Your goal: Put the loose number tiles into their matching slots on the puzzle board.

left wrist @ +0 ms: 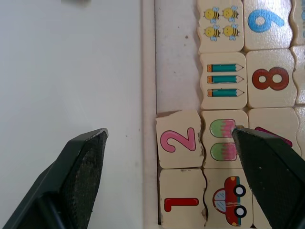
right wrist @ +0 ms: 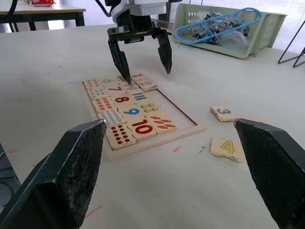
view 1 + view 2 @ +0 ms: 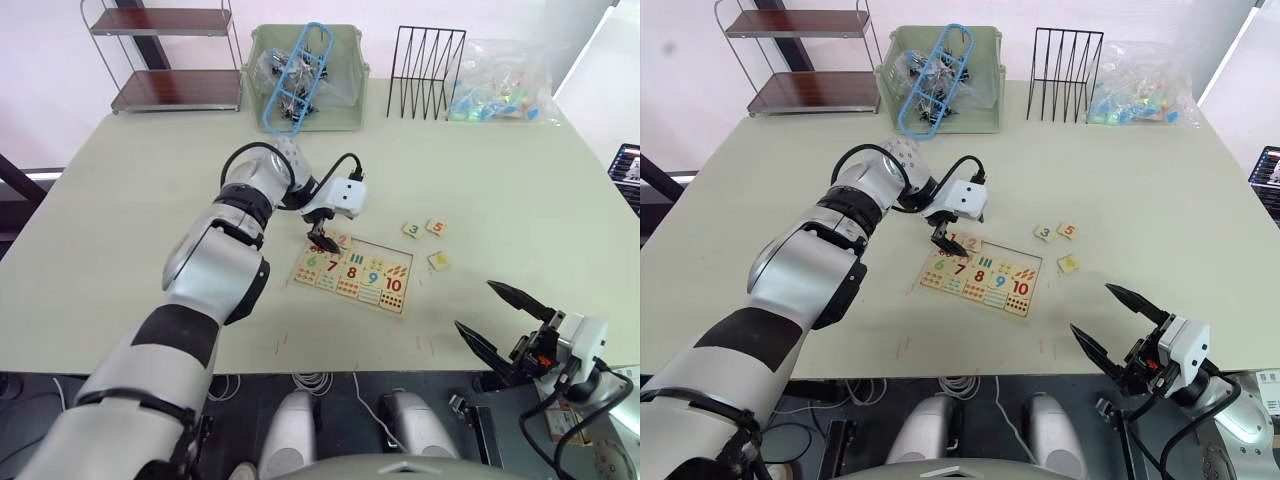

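The puzzle board lies on the table in front of me, its numerals 6 to 10 and picture tiles in place. Tiles 1 and 2 sit in the matching slots at one end of the far row; tile 2 lies slightly crooked. The other slots in that row are bare. My left gripper hovers open just above tile 2, holding nothing. Loose tiles 3, 5 and 4 lie on the table right of the board. My right gripper is open and empty near the table's front edge.
Along the table's far edge stand a green basket with a blue plastic piece, a black wire rack and a clear bag of coloured pieces. A metal shelf stands on the table at the far left.
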Controlling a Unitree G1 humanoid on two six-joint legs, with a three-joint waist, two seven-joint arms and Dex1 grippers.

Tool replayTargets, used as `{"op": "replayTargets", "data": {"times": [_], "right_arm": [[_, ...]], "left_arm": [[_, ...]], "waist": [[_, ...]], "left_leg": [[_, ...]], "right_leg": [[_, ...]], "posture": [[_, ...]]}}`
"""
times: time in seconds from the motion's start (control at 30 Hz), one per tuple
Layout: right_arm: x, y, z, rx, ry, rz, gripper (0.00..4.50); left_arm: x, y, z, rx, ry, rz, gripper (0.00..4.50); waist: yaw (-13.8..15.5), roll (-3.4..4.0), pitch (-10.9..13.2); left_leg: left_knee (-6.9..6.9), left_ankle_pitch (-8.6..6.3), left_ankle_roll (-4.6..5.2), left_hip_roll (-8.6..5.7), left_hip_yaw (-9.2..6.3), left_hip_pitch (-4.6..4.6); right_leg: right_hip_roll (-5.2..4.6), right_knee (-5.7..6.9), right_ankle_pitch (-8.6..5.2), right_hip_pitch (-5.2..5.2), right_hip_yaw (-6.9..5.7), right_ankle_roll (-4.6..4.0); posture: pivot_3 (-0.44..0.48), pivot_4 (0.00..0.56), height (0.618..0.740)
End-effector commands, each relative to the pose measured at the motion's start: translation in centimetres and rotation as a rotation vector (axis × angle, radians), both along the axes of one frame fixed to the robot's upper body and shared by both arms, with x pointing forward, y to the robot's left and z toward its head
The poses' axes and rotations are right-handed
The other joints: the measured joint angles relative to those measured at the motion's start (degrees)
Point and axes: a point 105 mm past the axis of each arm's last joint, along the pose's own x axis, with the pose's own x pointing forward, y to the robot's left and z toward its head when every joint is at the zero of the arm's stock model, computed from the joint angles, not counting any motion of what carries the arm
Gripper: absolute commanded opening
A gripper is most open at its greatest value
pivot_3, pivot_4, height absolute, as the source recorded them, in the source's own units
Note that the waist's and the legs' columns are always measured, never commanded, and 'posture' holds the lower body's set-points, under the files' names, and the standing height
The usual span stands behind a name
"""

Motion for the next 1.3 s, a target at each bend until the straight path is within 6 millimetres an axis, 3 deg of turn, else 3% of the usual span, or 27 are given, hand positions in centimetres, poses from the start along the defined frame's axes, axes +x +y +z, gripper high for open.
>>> {"op": "replayTargets", "data": {"times": [0.03,0.33,0.47,0.7,1.3], "right_arm": [[-0.3,0.3,0.9,-0.002,-0.044,0.012,4.50],[-0.2,0.4,0.8,0.002,-0.045,0.012,4.50],[-0.1,0.6,0.7,0.008,-0.047,0.013,4.50],[-0.1,0.8,0.6,0.013,-0.047,0.013,4.50],[-0.3,0.7,0.4,0.011,-0.046,0.006,4.50]], "left_arm": [[0.3,-0.5,1.4,-0.121,-0.007,0.032,4.39],[1.0,-1.0,2.3,-0.295,-0.009,0.121,4.39],[1.2,-1.7,2.6,-0.348,-0.018,0.131,3.21],[0.4,-2.7,1.5,-0.312,0.028,0.082,0.03],[-0.8,-2.4,-1.6,-0.085,0.058,-0.007,0.03]], "waist": [[0.0,0.00,0.0],[0.0,0.00,0.0],[0.0,0.00,0.0],[0.0,0.00,0.0],[0.0,0.00,0.0]], "left_leg": [[0.00,0.00,0.00,0.00,0.00,0.00],[0.01,0.00,0.00,0.00,-0.01,0.02],[0.02,0.00,0.00,0.00,0.00,0.03],[0.02,0.00,0.00,-0.01,0.00,0.04],[0.03,0.00,0.00,-0.01,-0.01,0.07]], "right_leg": [[0.00,0.01,0.00,0.00,0.00,0.00],[0.00,0.06,0.00,0.00,0.00,0.01],[0.00,0.08,0.00,0.01,0.00,0.01],[0.00,0.11,0.00,0.01,0.00,0.00],[0.00,0.16,0.00,0.01,0.01,0.00]], "posture": [[0.000,0.150,0.740],[0.000,0.150,0.740],[0.000,0.150,0.740],[0.000,0.150,0.740],[0.000,0.150,0.740]]}}
